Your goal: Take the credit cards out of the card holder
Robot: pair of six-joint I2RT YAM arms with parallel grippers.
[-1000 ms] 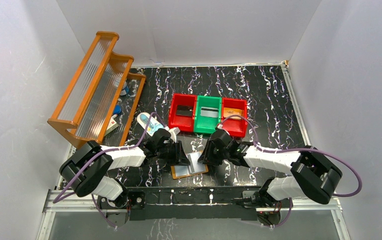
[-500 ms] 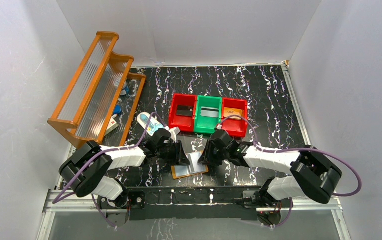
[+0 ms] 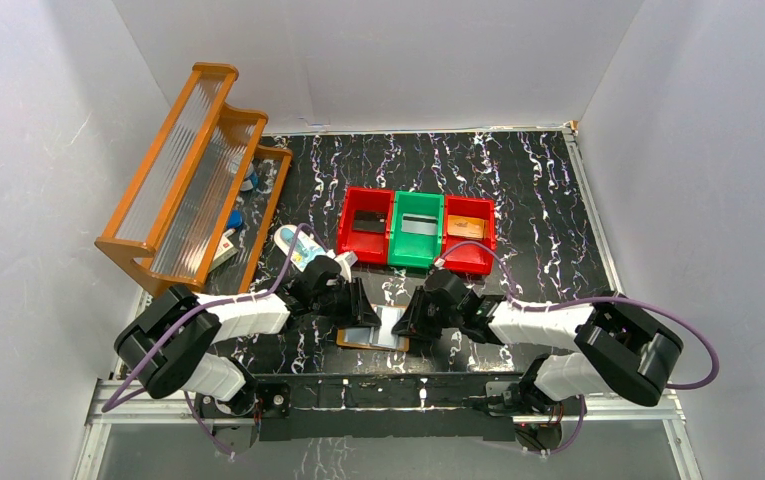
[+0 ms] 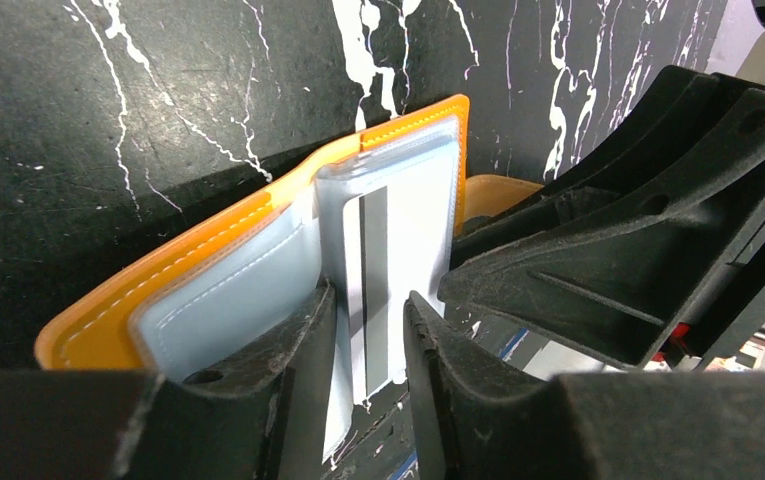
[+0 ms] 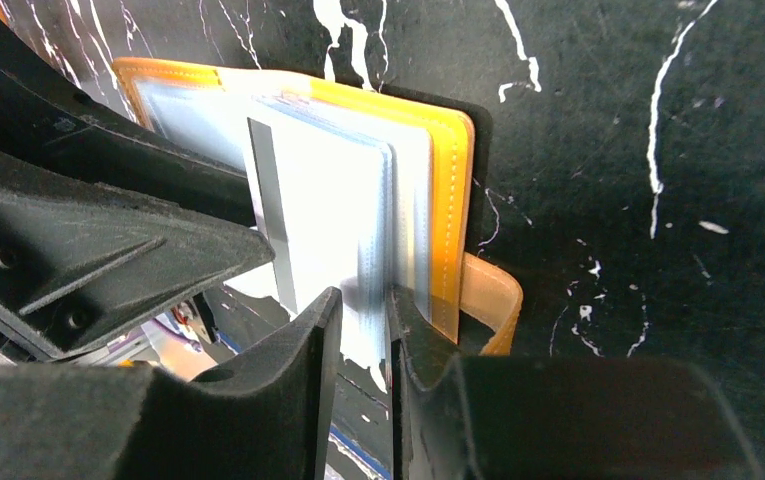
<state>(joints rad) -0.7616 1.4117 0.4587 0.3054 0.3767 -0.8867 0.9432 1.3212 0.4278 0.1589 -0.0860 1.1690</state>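
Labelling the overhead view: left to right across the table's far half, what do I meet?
Wooden rack → blue-and-white oval item → left red bin → green bin → right red bin.

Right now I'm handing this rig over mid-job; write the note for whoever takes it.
Left gripper: part open at a clear pocket of the card holder, with a credit card still inside it.
Right gripper: shut on the clear pockets of the flat orange card holder, which lies open on the black marbled table.
Done: holder opened.
To do: pull that card free, then check the other pockets; whether they hold more cards cannot be seen.
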